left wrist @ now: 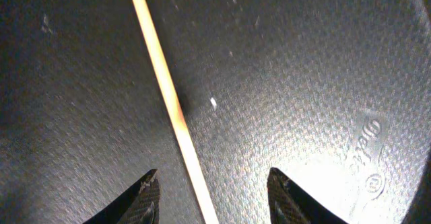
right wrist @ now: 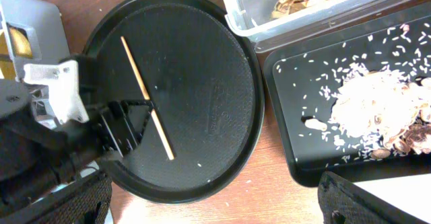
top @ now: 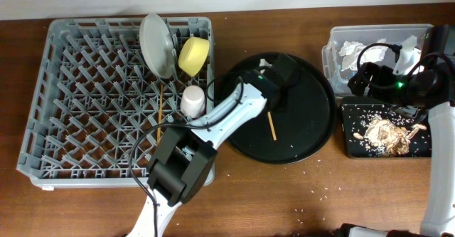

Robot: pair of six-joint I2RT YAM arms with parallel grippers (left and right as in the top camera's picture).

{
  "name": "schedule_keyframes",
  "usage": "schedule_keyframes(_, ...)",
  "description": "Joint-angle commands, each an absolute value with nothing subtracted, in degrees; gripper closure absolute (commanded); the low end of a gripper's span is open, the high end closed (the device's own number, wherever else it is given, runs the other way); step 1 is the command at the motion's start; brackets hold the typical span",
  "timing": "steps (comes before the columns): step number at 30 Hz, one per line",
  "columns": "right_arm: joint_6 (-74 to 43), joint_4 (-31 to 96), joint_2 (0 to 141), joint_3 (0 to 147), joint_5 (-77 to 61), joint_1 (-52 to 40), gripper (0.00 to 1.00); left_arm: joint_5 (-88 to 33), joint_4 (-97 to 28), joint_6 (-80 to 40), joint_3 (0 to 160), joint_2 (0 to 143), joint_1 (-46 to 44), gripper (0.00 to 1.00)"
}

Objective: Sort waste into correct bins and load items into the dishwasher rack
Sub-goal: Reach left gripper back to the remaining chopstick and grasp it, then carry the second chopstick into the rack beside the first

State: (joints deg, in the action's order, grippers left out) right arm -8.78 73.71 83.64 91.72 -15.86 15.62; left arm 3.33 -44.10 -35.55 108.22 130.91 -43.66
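A wooden chopstick lies on the large round black tray. My left gripper is open, low over the tray, with the chopstick running between its fingers. It also shows in the right wrist view. My right gripper is open and empty, high above the table. The grey dishwasher rack holds the pale plate, the yellow bowl, a pale upturned cup and another chopstick. The clear tub holds white napkins. The black rectangular tray holds food scraps.
Rice crumbs are scattered on the brown table around the black rectangular tray and near the round tray's front edge. My left arm reaches from the front edge across the rack's right side. The right arm stands at the far right.
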Motion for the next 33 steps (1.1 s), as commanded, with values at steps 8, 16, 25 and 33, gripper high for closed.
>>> schedule_keyframes(8, -8.36, 73.73, 83.68, 92.05, -15.14, 15.77, 0.02, 5.85, -44.4, -34.22, 109.01, 135.33, -43.79, 0.6)
schedule_keyframes(16, -8.36, 73.73, 83.68, 92.05, -15.14, 15.77, 0.01, 12.1, -45.63, -27.27, 108.95, 138.23, -47.59, 0.69)
schedule_keyframes(25, -8.36, 73.73, 83.68, 92.05, -15.14, 15.79, 0.02, 13.58, -48.07, -27.24, 110.69, 138.32, -47.18, 0.99)
schedule_keyframes(33, -8.36, 73.73, 83.68, 92.05, -15.14, 15.79, 0.02, 15.9, -89.08, -27.09, 153.99, 138.3, -33.91, 0.99)
